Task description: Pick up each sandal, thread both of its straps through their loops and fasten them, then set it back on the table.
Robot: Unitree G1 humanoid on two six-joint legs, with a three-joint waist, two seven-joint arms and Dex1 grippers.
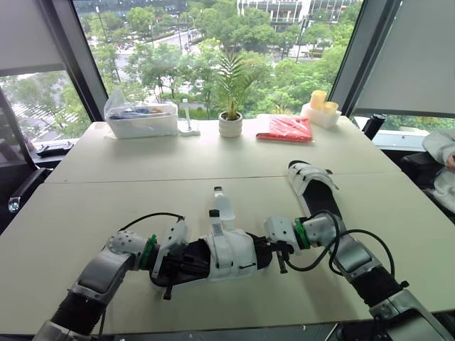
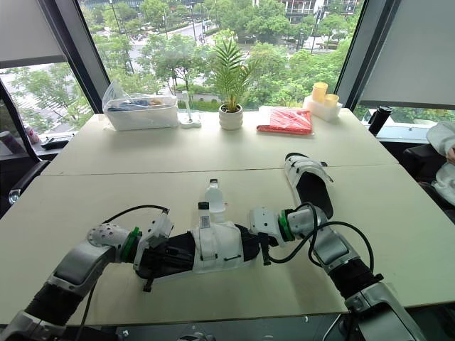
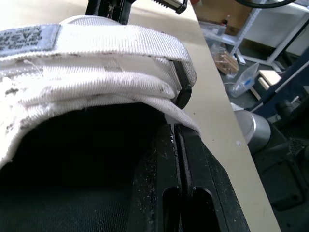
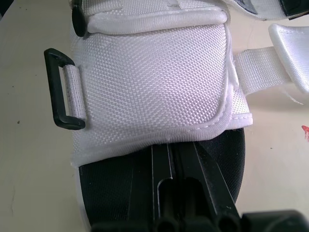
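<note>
The left gripper has its jaws pressed together with only a hairline between them; a sliver of white hem sits pinched at their tips, so it holds the sandal by the edge of its white upper; its fingers lie along the black footbed. Just beyond those tips a white strap passes through a black buckle; farther along the same strap is a grey label with dark lettering, too slanted to read.

The right gripper meets the sandal from the opposite end; its jaws are also closed tight, fingers resting over the footbed with their tips at the hem of the woven white flap; whether any fabric is caught between them cannot be told. Beside the flap, off to one side of these jaws, stands an empty black loop on a short white tab.

The sandal lies between the two grippers on the table's near half; a small bottle stands just behind it; the second sandal lies beyond the right gripper, apart from both jaws.
</note>
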